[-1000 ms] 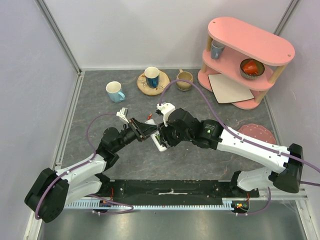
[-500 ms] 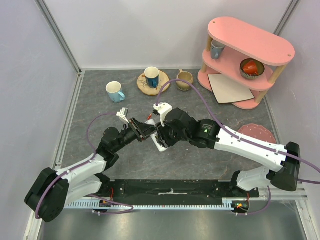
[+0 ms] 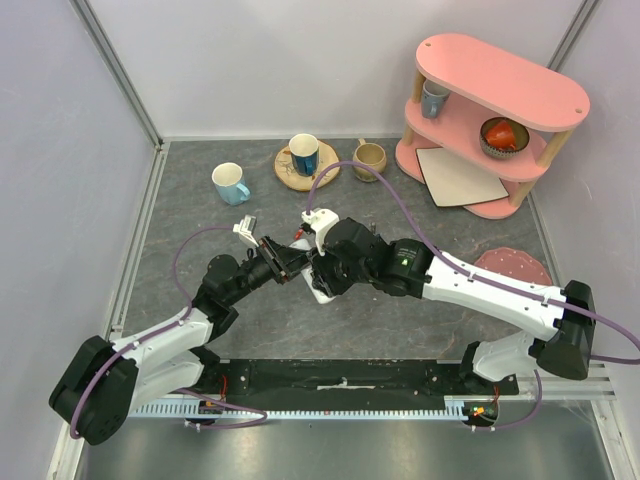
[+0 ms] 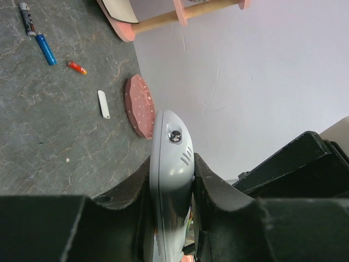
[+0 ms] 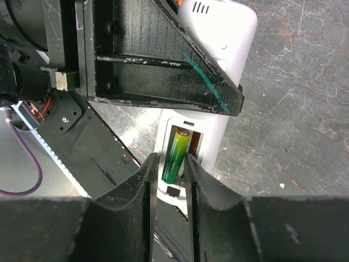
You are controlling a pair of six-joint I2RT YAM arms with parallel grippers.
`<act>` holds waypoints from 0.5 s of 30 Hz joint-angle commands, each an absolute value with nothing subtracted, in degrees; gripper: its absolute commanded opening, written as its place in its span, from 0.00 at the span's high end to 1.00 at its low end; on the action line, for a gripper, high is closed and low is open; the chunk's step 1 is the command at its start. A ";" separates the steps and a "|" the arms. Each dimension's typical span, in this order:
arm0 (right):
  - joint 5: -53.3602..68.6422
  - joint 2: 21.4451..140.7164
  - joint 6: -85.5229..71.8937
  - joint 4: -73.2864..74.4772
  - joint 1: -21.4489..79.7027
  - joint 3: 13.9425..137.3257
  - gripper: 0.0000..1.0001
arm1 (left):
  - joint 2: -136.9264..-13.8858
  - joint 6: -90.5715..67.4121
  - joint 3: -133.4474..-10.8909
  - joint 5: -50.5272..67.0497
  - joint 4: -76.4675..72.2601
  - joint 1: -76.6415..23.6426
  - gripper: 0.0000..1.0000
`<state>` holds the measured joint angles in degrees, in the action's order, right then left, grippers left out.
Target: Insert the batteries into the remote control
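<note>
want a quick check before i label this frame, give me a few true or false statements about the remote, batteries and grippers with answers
1. The left gripper is shut on the remote control. True.
2. A green battery lies in the remote's open slot, between the right gripper's fingers. True.
3. The red battery is already loaded in the remote. False: it lies on the table near the blue battery.
4. Every mug sits on a coaster. False: only the dark blue mug stands on the wooden coaster.
</note>
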<state>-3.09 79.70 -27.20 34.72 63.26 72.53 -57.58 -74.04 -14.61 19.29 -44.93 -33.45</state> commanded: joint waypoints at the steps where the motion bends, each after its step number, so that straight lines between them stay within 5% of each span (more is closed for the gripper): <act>1: -3.69 80.07 -26.81 34.45 63.46 73.83 0.70 | -55.99 -73.21 -15.91 18.63 -48.87 -33.66 0.98; 15: -4.39 77.17 -27.60 34.89 63.46 73.74 0.90 | -55.72 -72.95 -14.77 18.72 -48.96 -33.66 0.98</act>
